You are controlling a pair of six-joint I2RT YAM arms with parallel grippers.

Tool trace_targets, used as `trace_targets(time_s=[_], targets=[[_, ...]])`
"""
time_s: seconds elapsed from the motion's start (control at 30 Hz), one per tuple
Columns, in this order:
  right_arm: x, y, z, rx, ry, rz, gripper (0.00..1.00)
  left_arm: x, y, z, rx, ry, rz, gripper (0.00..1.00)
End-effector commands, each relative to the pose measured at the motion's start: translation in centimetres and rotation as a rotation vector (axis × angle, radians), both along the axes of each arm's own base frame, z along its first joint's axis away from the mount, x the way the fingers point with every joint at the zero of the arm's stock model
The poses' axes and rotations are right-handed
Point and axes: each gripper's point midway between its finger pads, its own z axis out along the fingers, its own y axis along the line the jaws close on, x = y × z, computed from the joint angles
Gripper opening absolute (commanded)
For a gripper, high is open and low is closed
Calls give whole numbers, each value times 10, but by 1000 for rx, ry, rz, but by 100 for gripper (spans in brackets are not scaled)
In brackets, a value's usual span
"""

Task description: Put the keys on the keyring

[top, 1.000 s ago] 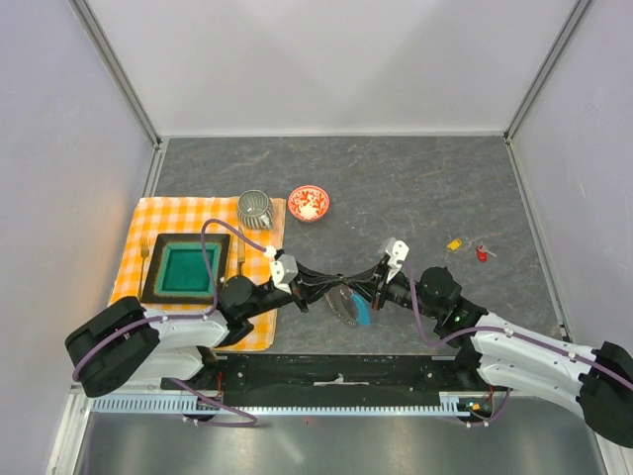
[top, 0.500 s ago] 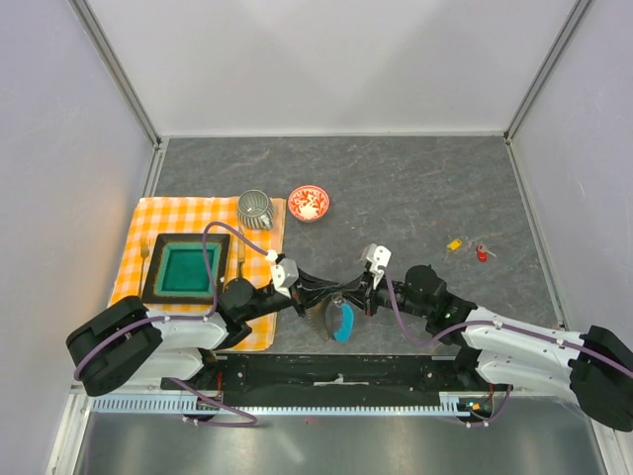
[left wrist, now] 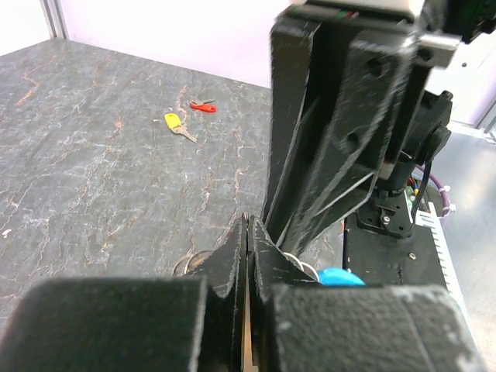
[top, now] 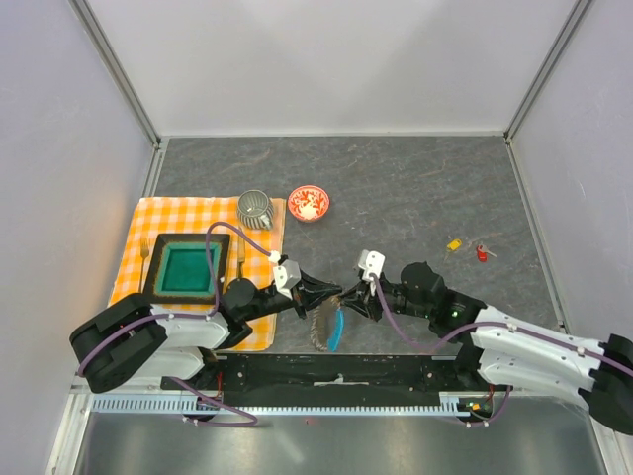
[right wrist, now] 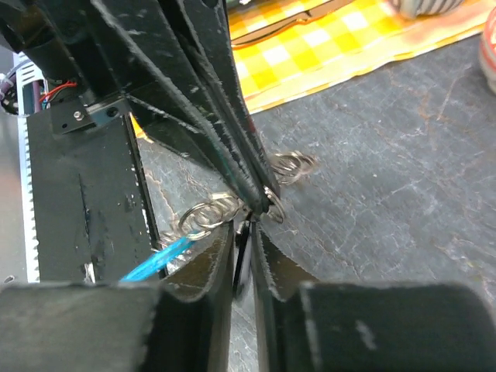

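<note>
- I am holding my left gripper [left wrist: 247,232] raised over the near edge of the table [top: 396,188]. Its fingers are pressing tight together on a wire ring of the keyring [top: 320,325].
- My right gripper [right wrist: 245,232] is meeting it tip to tip from the 3 o'clock side. Its fingers are sitting almost together with something thin and dark in the slit, and I cannot tell what that is.
- The keyring is spreading toward 6 o'clock from where the two tips meet. Its grey metal pieces are fanning out at 9 o'clock and its blue tag [top: 338,330] is lying at 3 o'clock of them. I cannot tell whether it is hanging free or resting on the table.
- In my right wrist view, small wire rings [right wrist: 208,214] are bunching right at my left fingertips.
- The orange checked cloth [top: 198,223] is lying at 9 o'clock of the grippers. It is carrying a green tray [top: 184,269] with a dark rim and a fork [top: 144,259] at the tray's 9 o'clock.
- The yellow key [top: 454,243] and the red key [top: 482,254] are lying loose on the bare table at about 2 o'clock of the grippers, well apart from the keyring. The red one is sitting near the yellow one, at its 4 o'clock.
- The ribbed metal cup [top: 254,209] is standing on the far corner of the cloth, at 11 o'clock of the grippers.
- The red bowl [top: 309,203] is sitting near the cup, at its 3 o'clock, on the bare table.
</note>
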Motion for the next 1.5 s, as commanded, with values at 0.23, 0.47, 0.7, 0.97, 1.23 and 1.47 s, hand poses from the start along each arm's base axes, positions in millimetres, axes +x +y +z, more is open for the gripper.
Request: trace_targets(time_s=[0.23,0.47,0.7,0.97,1.23,1.47], targets=[[24,-39,77,167,-125,-218,40,4,10,51,-174,-142,47,2],[24,-24,70,257,-80,-197,39,4,10,58,-200,-138,43,2],[25,-21,44,256,-31,-211,38,4,12,63,-229,-132,50,2],[22,-15,46,308,-21,-178,39,3,10,64,-232,-130,40,2],[19,-10,41,295,-8,-147,40,2,10,67,-245,-127,33,2],[21,-13,30,280,7,-173,39,4,14,68,-255,-120,55,2]])
